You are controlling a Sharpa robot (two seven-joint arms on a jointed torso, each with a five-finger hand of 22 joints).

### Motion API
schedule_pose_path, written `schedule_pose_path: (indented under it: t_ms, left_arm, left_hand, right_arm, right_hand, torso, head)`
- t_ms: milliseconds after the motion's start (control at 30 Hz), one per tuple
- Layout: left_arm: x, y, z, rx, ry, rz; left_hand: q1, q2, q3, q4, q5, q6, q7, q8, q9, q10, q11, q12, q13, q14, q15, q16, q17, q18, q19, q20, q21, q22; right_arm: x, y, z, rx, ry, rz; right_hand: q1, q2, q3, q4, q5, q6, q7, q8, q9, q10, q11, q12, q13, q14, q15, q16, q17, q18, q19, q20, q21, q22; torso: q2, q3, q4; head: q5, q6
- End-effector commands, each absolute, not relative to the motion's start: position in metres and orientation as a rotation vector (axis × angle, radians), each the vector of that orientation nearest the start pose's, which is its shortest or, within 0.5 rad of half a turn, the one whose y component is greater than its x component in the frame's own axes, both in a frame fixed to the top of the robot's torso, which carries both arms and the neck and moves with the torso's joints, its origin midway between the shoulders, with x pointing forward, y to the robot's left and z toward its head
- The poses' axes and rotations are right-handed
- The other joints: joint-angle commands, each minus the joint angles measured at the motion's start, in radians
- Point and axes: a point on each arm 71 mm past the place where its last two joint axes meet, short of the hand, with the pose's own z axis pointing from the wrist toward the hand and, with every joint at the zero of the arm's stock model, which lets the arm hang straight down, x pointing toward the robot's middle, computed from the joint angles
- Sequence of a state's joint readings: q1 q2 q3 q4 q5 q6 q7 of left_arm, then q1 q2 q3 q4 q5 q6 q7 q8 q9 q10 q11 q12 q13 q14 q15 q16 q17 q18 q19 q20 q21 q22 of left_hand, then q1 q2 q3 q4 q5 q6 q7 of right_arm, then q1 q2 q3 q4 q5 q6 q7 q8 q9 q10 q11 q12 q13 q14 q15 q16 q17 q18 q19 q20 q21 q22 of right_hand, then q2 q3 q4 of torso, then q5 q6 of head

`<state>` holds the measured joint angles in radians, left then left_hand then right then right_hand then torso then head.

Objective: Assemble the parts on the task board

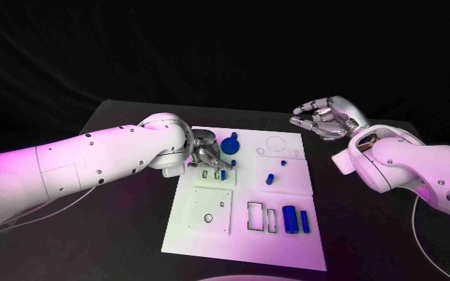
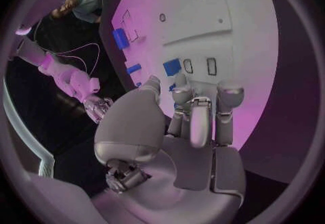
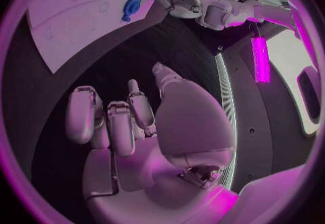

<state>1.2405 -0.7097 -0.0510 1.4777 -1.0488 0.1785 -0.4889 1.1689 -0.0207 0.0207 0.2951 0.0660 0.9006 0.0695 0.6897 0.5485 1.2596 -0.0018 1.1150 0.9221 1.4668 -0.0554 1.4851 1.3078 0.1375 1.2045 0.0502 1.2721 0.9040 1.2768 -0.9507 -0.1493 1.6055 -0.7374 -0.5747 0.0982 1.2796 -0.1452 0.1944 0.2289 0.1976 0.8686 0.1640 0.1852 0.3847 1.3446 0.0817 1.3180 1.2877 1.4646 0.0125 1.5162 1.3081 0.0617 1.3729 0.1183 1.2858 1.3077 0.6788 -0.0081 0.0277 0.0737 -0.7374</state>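
Note:
The white task board [image 1: 246, 250] lies in the middle of the black table. My left hand [image 1: 208, 153] hovers low over its far left part, fingers bunched and pointing down beside a blue disc part [image 1: 231, 144]. In the left wrist view, a bit of blue [image 2: 171, 87] shows between my thumb and fingertips [image 2: 180, 82]; I cannot tell if it is held. A blue block [image 2: 172, 66] stands next to two empty slots. My right hand [image 1: 322, 117] hangs raised off the board's far right corner, loosely curled and holding nothing.
Two blue cylinders [image 1: 296, 220] stand near the board's front right, next to rectangular cutouts [image 1: 255, 216]. A blue peg [image 1: 270, 178] and a small blue piece [image 1: 282, 162] sit mid-board. A square plate [image 1: 212, 209] covers the front left. Bare black table [image 1: 122, 229] flanks the board.

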Motion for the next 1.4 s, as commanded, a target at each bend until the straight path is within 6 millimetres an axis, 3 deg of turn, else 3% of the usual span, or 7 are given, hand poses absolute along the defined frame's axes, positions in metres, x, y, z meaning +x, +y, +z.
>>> schedule_pose_path:
  t_ms: [33, 533, 567, 633, 767, 1100, 1400]
  left_arm:
    - [0.4831, 0.1557, -0.2146, -0.037, 2.377, -0.514]
    - [0.4847, 0.1546, -0.2180, -0.019, 2.402, -0.499]
    - [0.4847, 0.1545, -0.2181, -0.018, 2.404, -0.498]
    - [0.4849, 0.1540, -0.2186, -0.012, 2.407, -0.495]
    - [0.4852, 0.1528, -0.2190, -0.008, 2.406, -0.493]
    - [0.4850, 0.1507, -0.2197, -0.005, 2.403, -0.494]
    - [0.4842, 0.1482, -0.2203, -0.002, 2.413, -0.502]
  left_hand:
    - [-0.005, 0.005, -0.004, 0.000, 0.001, -0.002, -0.008, 0.006, 0.005, 0.003, -0.006, 0.004, 0.001, 0.053, -0.009, -0.001, 0.069, -0.012, 0.005, -0.003, 0.006, 0.004]
    - [0.022, 0.004, 0.021, 0.000, 0.007, -0.015, -0.010, 0.015, 0.030, 0.000, -0.009, 0.008, 0.002, 0.052, -0.012, -0.003, 0.065, -0.013, 0.002, -0.004, 0.012, 0.010]
    - [0.025, -0.005, 0.038, 0.001, 0.008, -0.017, -0.010, 0.016, 0.037, 0.000, -0.009, 0.010, 0.003, 0.051, -0.012, -0.003, 0.064, -0.013, 0.002, -0.004, 0.014, 0.012]
    - [0.003, -0.045, 0.128, 0.001, 0.008, -0.021, -0.010, 0.015, 0.061, -0.003, -0.009, 0.013, 0.002, 0.051, -0.012, -0.004, 0.064, -0.013, -0.003, -0.004, 0.019, 0.017]
    - [-0.019, -0.079, 0.197, 0.001, 0.009, -0.020, -0.010, 0.011, 0.077, -0.003, -0.009, 0.017, 0.002, 0.051, -0.012, -0.003, 0.065, -0.013, -0.005, -0.004, 0.022, 0.020]
    - [-0.023, -0.102, 0.255, 0.000, 0.009, -0.015, -0.014, 0.012, 0.094, 0.000, -0.012, 0.021, 0.004, 0.052, -0.014, -0.002, 0.066, -0.013, -0.006, -0.005, 0.024, 0.023]
    - [-0.011, -0.140, 0.395, -0.001, 0.008, -0.017, -0.016, 0.003, 0.119, -0.001, -0.014, 0.022, 0.001, 0.052, -0.016, -0.002, 0.065, -0.014, -0.006, -0.007, 0.028, 0.029]
  right_arm:
    - [0.4735, -0.2429, -0.1742, 0.512, 1.561, 0.946]
    - [0.4740, -0.2431, -0.1758, 0.516, 1.572, 0.941]
    - [0.4740, -0.2431, -0.1759, 0.516, 1.573, 0.941]
    - [0.4740, -0.2431, -0.1763, 0.517, 1.575, 0.940]
    - [0.4740, -0.2429, -0.1767, 0.517, 1.578, 0.940]
    - [0.4740, -0.2424, -0.1779, 0.518, 1.585, 0.939]
    - [0.4740, -0.2412, -0.1798, 0.519, 1.591, 0.939]
  right_hand:
    - [0.009, -0.001, 0.000, 0.007, 0.004, 0.005, 0.000, 0.005, 0.001, -0.005, -0.001, -0.006, -0.002, 0.061, -0.005, -0.004, 0.069, 0.019, -0.004, -0.004, -0.003, 0.002]
    - [0.011, 0.000, -0.004, 0.014, 0.020, 0.001, 0.000, 0.011, 0.002, -0.006, -0.002, -0.008, -0.005, 0.060, -0.006, -0.006, 0.065, 0.020, -0.006, -0.006, -0.009, -0.002]
    - [0.012, 0.000, -0.005, 0.014, 0.023, 0.001, -0.001, 0.011, 0.002, -0.006, -0.002, -0.008, -0.005, 0.060, -0.006, -0.006, 0.064, 0.020, -0.006, -0.006, -0.009, -0.002]
    - [0.012, 0.000, -0.005, 0.015, 0.025, 0.000, -0.001, 0.012, 0.002, -0.007, -0.003, -0.009, -0.006, 0.060, -0.007, -0.007, 0.063, 0.020, -0.006, -0.006, -0.010, -0.003]
    - [0.013, 0.000, -0.006, 0.016, 0.030, -0.001, -0.001, 0.013, 0.002, -0.007, -0.003, -0.009, -0.006, 0.059, -0.007, -0.008, 0.062, 0.020, -0.007, -0.006, -0.012, -0.004]
    - [0.014, 0.000, -0.006, 0.017, 0.032, -0.001, -0.001, 0.014, 0.002, -0.006, -0.003, -0.009, -0.006, 0.059, -0.007, -0.008, 0.060, 0.020, -0.007, -0.006, -0.013, -0.005]
    - [0.015, 0.001, -0.007, 0.018, 0.036, -0.002, -0.001, 0.015, 0.003, -0.006, -0.003, -0.009, -0.006, 0.059, -0.007, -0.009, 0.060, 0.020, -0.007, -0.007, -0.014, -0.005]
  torso:
    - [0.001, -0.0013, -0.0003]
    - [0.003, -0.0038, 0.0021]
    - [0.003, -0.0039, 0.0022]
    - [0.003, -0.0044, 0.0020]
    - [0.004, -0.0053, 0.0013]
    - [0.004, -0.0049, 0.0036]
    - [0.005, -0.0053, 0.0034]
  head:
    - [-0.001, -0.002]
    - [-0.006, -0.011]
    - [-0.006, -0.011]
    - [-0.007, -0.013]
    - [-0.008, -0.013]
    - [-0.011, -0.015]
    - [-0.010, -0.015]
